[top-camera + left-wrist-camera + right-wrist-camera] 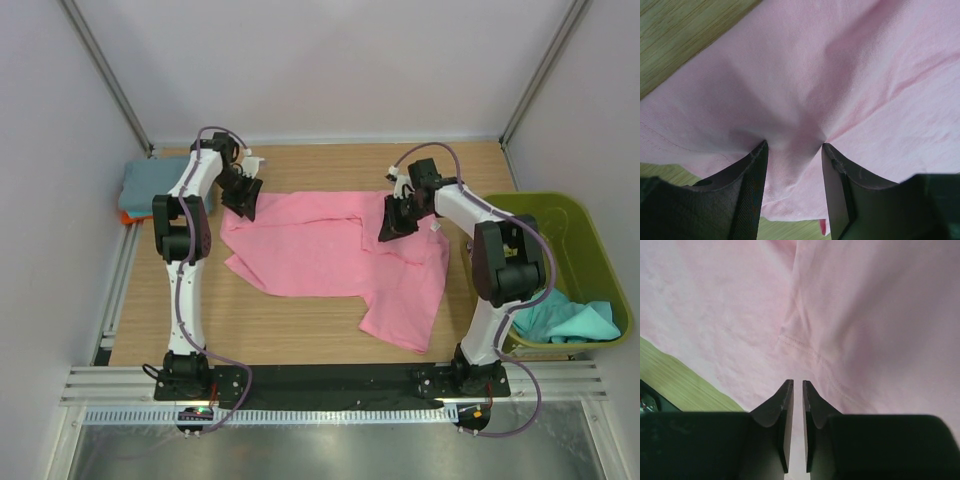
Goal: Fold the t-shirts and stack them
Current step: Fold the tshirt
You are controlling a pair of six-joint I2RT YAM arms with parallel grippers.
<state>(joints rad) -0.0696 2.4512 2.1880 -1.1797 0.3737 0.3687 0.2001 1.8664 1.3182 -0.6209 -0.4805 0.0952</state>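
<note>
Wooden table (300, 335) | 1 pink t-shirt (310, 245) | 1 basket (548, 204) | left pincer (245, 210) part-open over pink t-shirt; right pincer (393, 228) slit-wide, hold unclear

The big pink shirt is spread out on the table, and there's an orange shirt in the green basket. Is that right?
Almost. The pink shirt is spread out on the table, but the green basket holds a teal shirt, not an orange one. The top view shows it.
</note>
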